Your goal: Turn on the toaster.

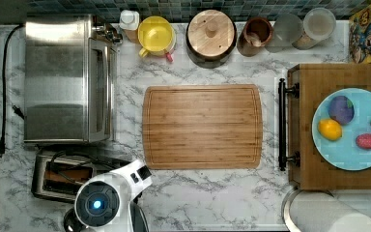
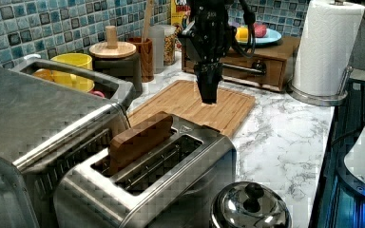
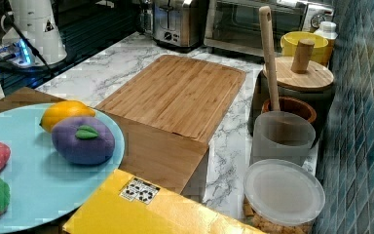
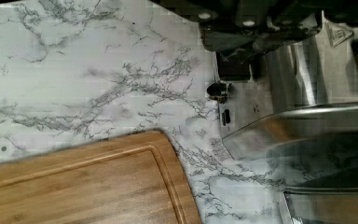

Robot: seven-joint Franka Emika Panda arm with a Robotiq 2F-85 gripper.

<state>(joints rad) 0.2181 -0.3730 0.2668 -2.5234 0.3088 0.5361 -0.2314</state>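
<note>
Now | claw [image 2: 208, 97] above toaster [image 2: 171, 161] end | cutting board [image 2: 204, 104] edge beside

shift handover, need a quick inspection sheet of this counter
surface: marble counter, cutting board bare.
job's things: toaster beside the toaster oven, a brown slice standing in one slot.
clutter: yellow cup, lidded pot, paper towel roll, plate of toy fruit.
grippers: gripper hangs above the toaster's lever end.
cables: black cord beside the oven.
surroundings: tiled backsplash.
</note>
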